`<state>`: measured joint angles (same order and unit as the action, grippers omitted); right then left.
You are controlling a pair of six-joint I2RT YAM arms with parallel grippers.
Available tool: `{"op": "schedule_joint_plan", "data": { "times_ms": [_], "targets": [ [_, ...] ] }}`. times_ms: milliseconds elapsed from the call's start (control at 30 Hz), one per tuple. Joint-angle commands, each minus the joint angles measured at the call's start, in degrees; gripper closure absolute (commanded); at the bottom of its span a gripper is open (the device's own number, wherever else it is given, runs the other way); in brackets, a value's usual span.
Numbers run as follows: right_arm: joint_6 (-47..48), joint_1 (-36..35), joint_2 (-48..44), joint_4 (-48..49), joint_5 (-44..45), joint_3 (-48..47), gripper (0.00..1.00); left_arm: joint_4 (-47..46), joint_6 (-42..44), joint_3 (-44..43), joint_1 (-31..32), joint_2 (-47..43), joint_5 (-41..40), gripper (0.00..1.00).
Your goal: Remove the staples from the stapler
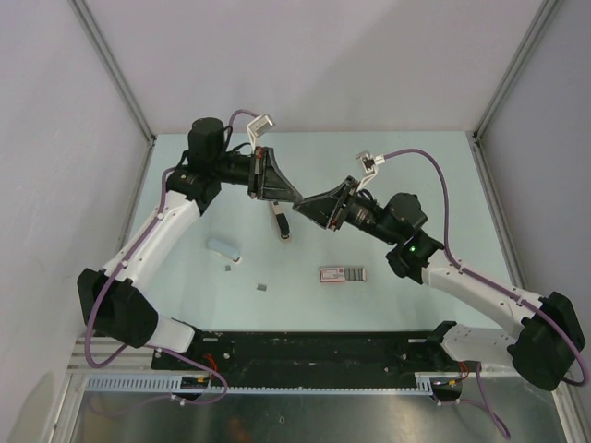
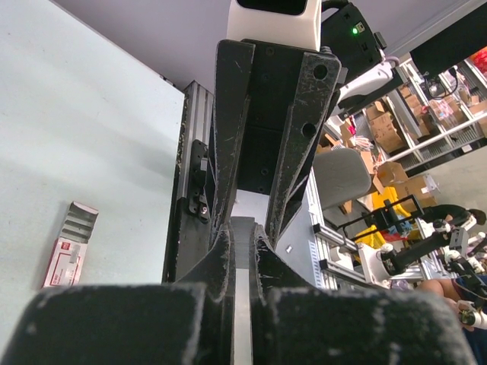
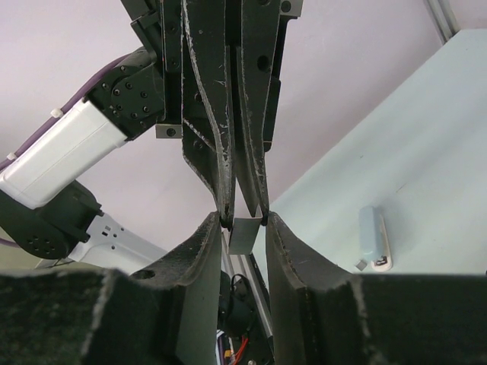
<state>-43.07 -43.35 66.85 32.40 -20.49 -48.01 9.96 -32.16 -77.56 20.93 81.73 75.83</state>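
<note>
The two hands are held tip to tip above the middle of the desk [image 1: 416, 166], and a small grey metal piece [image 3: 243, 236] is seen where they meet. The left hand [image 2: 243, 243] is pressed together, with the piece clamped at its fingertips. The fingers of the right hand [image 3: 244, 225] are set narrowly apart on either side of the same piece, right against its edges. Whether it is actually squeezed by them cannot be told.

The stapler [image 1: 280, 221] is seen from above as a slim dark bar with a pale far end, just below the left hand's fingers. Whether it hangs there or lies on the desk cannot be made out, nor whether the grey metal piece belongs to it.

Two tiny grey bits, the staples [image 1: 263, 287], are lying loose on the desk. One is toward the middle. The other is just beside a pale blue oblong [image 1: 222, 247] that lies flat further to the left.

A flat red-and-white box [image 1: 343, 273] is lying on the desk nearer the right arm, well apart from the hands. Its grey section is uncovered at one end, and ridged rows are seen in it in the left wrist view. What the rows are is too small to be told.
</note>
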Motion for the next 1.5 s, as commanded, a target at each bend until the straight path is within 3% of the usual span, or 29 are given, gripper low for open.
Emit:
{"op": "schedule_joint_plan", "data": {
  "times_ms": [0, 267, 500, 1300, 1467],
  "targets": [
    [0.4, -1.1, -1.0, -0.5, 0.3, -0.2, 0.72, -2.2, -0.6, -0.1, -0.6, -2.4, 0.4, 1.00],
    [0.7, -1.3, -1.8, -2.0, 1.0, -0.2, 0.60, -2.3, -0.4, 0.0, -1.1, -2.5, 0.3, 1.00],
    [0.7, -1.3, -2.1, -2.1, 1.4, -0.2, 0.65, -2.4, -0.2, 0.2, -1.2, -2.8, 0.2, 1.00],
    [-1.0, -0.4, -0.5, 2.2, 1.5, -0.2, 0.67, -2.4, 0.7, 2.7, -1.1, -4.3, -0.3, 1.00],
    [-1.3, -0.3, -0.2, 2.1, 1.2, -0.2, 0.73, -2.4, 0.7, 2.6, -1.1, -4.3, -0.4, 1.00]
  ]
}}
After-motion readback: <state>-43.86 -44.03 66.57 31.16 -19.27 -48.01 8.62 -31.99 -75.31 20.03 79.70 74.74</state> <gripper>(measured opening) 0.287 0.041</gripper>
